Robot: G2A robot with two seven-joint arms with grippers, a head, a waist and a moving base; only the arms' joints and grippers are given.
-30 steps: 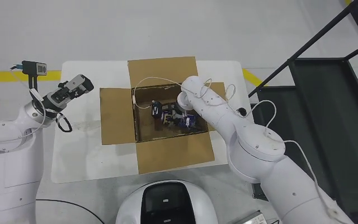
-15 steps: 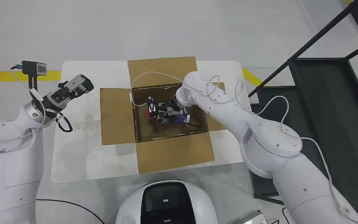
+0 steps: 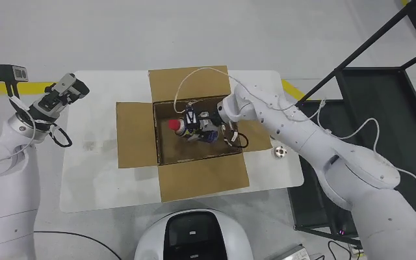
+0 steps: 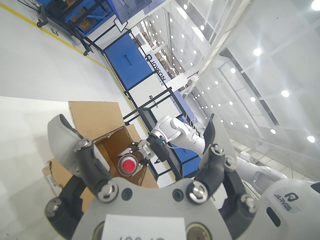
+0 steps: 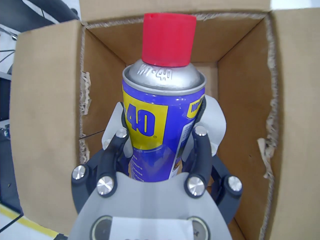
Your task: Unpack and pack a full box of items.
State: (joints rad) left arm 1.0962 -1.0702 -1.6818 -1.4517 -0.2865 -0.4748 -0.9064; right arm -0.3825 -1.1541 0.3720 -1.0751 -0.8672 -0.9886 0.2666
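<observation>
Currently your right pincer [image 5: 165, 113] clamps the red-capped blue-and-yellow spray can [image 5: 162, 88] over the open brown cardboard box [image 5: 240, 88]; left pincer [image 4: 137, 131] wide, well clear of it. Unpacking looks underway; repacking remains.

The white table [image 3: 91, 175] stands on a pale grey floor [image 3: 195, 26]. A small round silvery piece [image 3: 280, 152] lies on the table near one side edge. Just beside that edge stands a black metal rack [image 3: 380, 117]. A yellow floor line [image 3: 294, 90] runs out from behind the table.
</observation>
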